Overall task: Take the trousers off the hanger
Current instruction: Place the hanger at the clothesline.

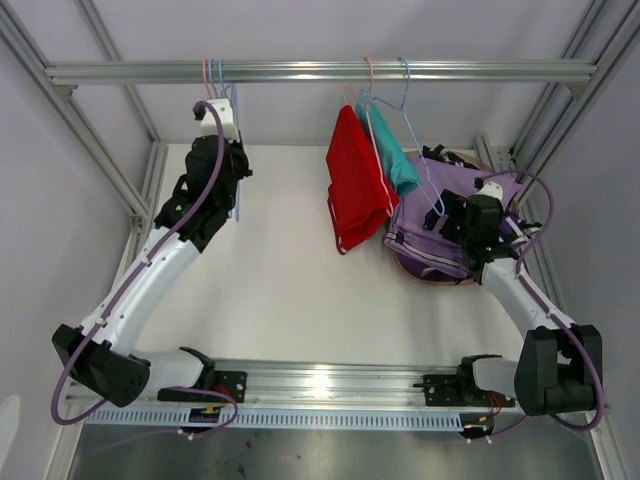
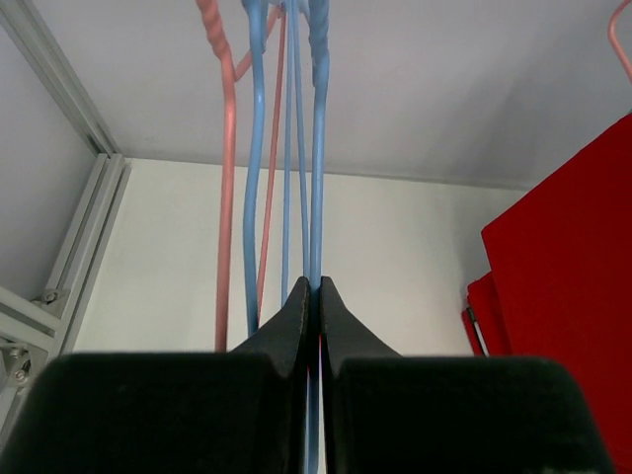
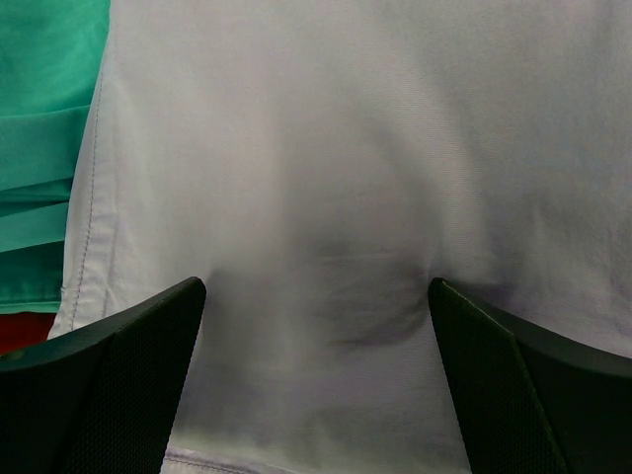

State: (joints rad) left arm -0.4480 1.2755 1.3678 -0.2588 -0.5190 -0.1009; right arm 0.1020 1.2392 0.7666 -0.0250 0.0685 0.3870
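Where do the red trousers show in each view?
Top external: red trousers hang at centre.
Left wrist: red trousers fill the right edge.
Right wrist: red trousers are a sliver at lower left.
Shared landmark: teal trousers, beside them in top and right wrist views.

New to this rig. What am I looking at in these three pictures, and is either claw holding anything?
These are two robot arms bolted at the near edge of a white table, each ending in a two-finger gripper. The wide picture is taken from above and behind them. The other two pictures come from cameras on the wrists.

A metal rail with wire hangers runs along the far side. The left gripper is shut on a blue hanger among bare ones. In the middle, red trousers and teal trousers hang on hangers.

At the table's right, lilac trousers lie bunched up. The right gripper is open close over that cloth and grips nothing.
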